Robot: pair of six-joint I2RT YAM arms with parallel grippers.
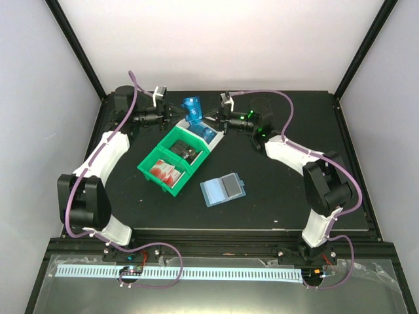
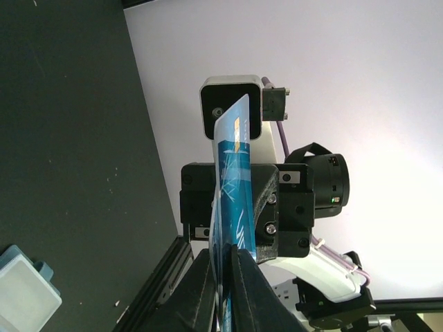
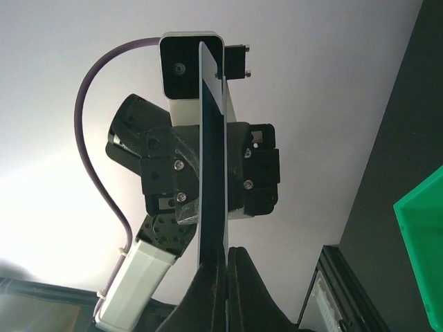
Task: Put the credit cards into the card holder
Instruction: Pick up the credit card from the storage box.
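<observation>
1. The dark table [image 1: 275, 170] bears everything.
2. The green bin [image 1: 145, 165] stands left of centre, with red-and-white cards [image 1: 163, 173] in its near compartment and black cards [image 1: 186, 152] in the next.
3. The white bin [image 1: 218, 135] sits against its far end and holds blue cards [image 1: 208, 133].
4. The card holder [image 1: 223, 188] lies open and flat, right of the green bin and apart from it.
5. The left gripper [image 2: 223, 259] and the right gripper [image 3: 223, 259] face each other past the bins, each pinched on one raised blue card [image 1: 191, 104] held in the air.
</observation>
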